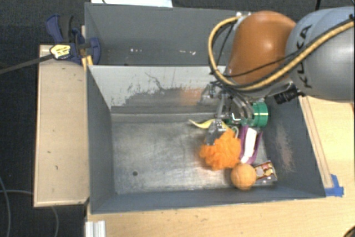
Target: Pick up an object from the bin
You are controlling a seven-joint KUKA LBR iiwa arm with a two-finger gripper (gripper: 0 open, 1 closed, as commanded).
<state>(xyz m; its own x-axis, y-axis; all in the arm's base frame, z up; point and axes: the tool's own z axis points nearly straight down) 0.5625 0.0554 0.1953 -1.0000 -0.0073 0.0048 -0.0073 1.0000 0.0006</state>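
Note:
My gripper [217, 129] reaches down into the right half of the bin, its fingertips just above the top left of a fluffy orange pom-pom [222, 153]. A small yellow curved piece [199, 123] lies right beside the fingers on the left. A white and purple tube-like thing [249, 144] lies to the right of the pom-pom. A green round cap-like thing [259, 115] sits behind it, partly under the wrist. Whether anything is between the fingers is hidden.
A tan ball [243, 176] rests near the front wall, with a small dark packet with red marks [266, 172] next to it. The orange cover and looped cables on the wrist hang over the bin's back right.

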